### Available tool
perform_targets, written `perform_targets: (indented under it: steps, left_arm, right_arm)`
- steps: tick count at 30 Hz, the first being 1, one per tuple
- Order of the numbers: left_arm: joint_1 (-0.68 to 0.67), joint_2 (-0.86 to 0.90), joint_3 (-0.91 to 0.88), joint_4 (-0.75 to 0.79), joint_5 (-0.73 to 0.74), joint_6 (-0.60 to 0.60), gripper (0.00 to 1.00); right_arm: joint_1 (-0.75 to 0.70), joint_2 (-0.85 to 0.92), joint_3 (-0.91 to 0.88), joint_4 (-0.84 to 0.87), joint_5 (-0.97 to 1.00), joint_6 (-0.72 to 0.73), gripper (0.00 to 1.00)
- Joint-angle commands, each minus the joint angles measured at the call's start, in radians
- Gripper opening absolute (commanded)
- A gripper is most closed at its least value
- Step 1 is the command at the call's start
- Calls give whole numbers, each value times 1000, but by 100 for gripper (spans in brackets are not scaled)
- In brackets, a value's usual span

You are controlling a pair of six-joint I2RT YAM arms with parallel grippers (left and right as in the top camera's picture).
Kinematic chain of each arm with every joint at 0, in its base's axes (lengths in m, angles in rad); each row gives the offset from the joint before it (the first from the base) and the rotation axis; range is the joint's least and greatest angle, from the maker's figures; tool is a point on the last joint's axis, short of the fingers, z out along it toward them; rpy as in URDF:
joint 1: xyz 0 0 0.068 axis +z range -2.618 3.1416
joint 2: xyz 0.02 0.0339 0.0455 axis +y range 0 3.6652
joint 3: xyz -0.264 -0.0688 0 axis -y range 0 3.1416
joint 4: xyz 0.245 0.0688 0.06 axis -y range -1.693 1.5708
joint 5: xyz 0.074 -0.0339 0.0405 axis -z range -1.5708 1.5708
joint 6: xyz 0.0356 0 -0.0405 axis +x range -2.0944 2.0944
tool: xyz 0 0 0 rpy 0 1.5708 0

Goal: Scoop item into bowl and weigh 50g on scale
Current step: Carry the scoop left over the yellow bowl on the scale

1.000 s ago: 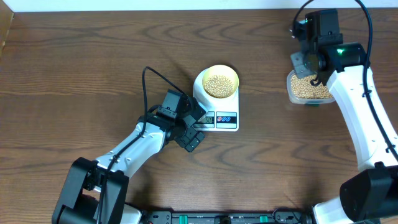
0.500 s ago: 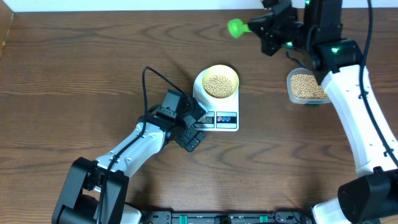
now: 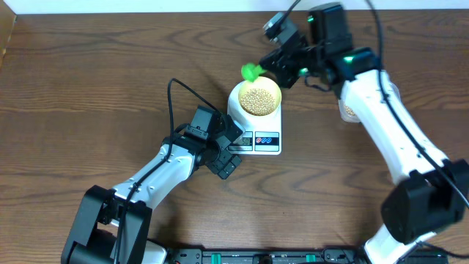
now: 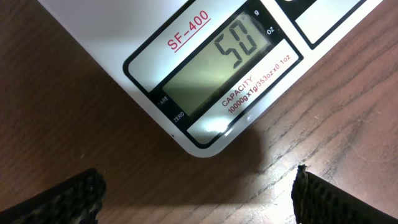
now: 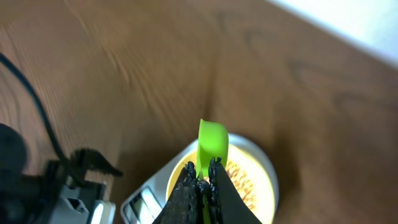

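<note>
overhead: beans (image 3: 258,101) fill bowl (image 3: 278,94) on scale (image 3: 265,126), mid-surface (image 3: 110,88); right fingers (image 3: 272,67) hold green scoop (image 3: 252,71) at bowl's far-left rim; left fingers (image 3: 229,152) at scale's near-left corner | left wrist: fingers wide, empty; display (image 4: 217,68) reads 50 g | right wrist: fingers clamp scoop handle above bowl

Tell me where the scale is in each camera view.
Overhead: scale at centre, under the bowl.
Left wrist: scale fills the top of the picture, one corner only.
Right wrist: scale at the bottom edge, around the centre, blurred.
Shared landmark: its grey display, in all three.
</note>
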Motion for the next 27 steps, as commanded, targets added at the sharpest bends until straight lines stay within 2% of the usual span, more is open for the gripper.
perform_targets:
  steps: [1,10,21,27]
  left_arm:
    - [3,13,-2,-3,-6,13,98]
    - [3,13,-2,-3,-6,13,98]
    - [3,13,-2,-3,-6,13,98]
    - [3,13,-2,-3,-6,13,98]
  right_arm:
    - [40,26,12,-28,89,-17,1]
    - [98,62,12,-94,303,-88,1]
    - [103,142,11,-95,319,-132,1]
    - [103,147,11,-112,295,-75,1]
